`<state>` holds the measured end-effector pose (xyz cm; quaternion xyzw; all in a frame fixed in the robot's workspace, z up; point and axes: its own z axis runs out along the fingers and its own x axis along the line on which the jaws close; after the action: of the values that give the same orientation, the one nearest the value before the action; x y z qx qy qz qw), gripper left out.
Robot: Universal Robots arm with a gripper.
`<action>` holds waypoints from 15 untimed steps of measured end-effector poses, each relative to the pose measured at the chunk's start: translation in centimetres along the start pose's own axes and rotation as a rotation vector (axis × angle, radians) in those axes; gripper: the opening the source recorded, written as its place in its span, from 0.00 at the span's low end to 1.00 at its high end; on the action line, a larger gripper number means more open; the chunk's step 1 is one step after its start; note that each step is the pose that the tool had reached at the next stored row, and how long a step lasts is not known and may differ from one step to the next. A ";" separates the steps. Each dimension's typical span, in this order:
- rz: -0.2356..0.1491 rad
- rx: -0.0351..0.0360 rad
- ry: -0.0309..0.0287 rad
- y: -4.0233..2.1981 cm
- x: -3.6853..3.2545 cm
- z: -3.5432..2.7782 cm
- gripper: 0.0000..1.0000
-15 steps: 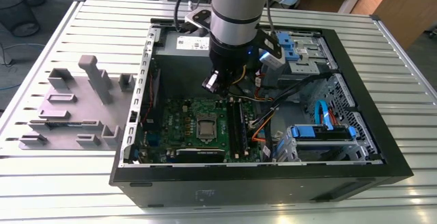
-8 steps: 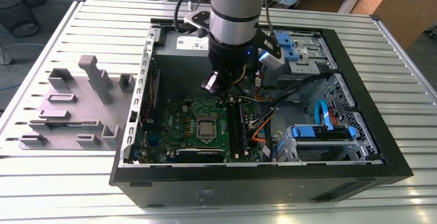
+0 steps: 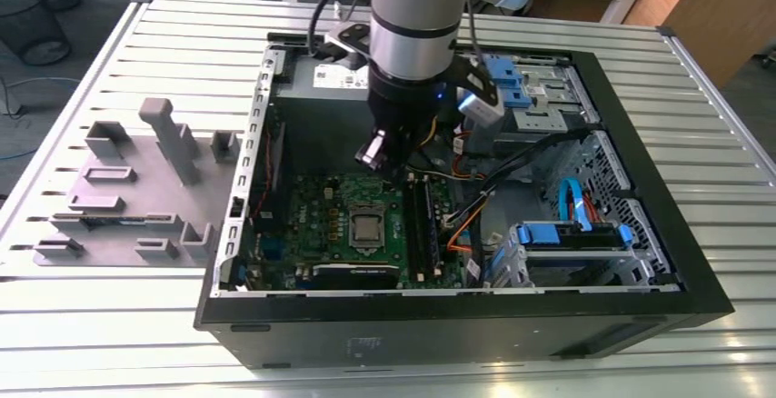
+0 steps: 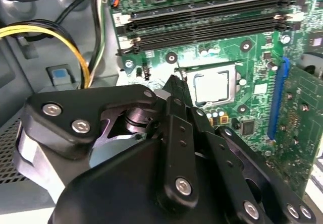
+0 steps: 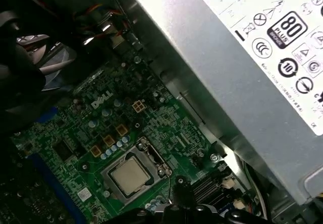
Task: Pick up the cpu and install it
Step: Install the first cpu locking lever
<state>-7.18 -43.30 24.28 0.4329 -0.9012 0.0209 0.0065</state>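
CPU [image 3: 367, 228], pale silver-grey square flat in motherboard [image 3: 318, 221] socket; fingers [image 4: 174, 85] pressed together, empty.

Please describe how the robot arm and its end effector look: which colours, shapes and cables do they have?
The arm is a silver-grey metal cylinder ending in a black wrist section, with black cables running alongside. The end effector is black, built from flat linked bars joined by silver screws, with a round hub between them.

Certification marks label on power supply [image 5: 227, 67], white logo on motherboard [image 5: 75, 128]
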 end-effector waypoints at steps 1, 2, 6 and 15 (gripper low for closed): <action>0.000 0.0027 0.0032 -0.01 0.05 0.03 0.11; 0.000 0.0063 0.0076 -0.02 0.11 0.06 0.11; 0.000 0.0166 0.0206 -0.14 0.41 0.28 0.11; 0.002 0.0268 0.0336 -0.37 1.04 1.27 0.11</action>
<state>-7.53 -44.40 23.06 0.4318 -0.9009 0.0403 0.0158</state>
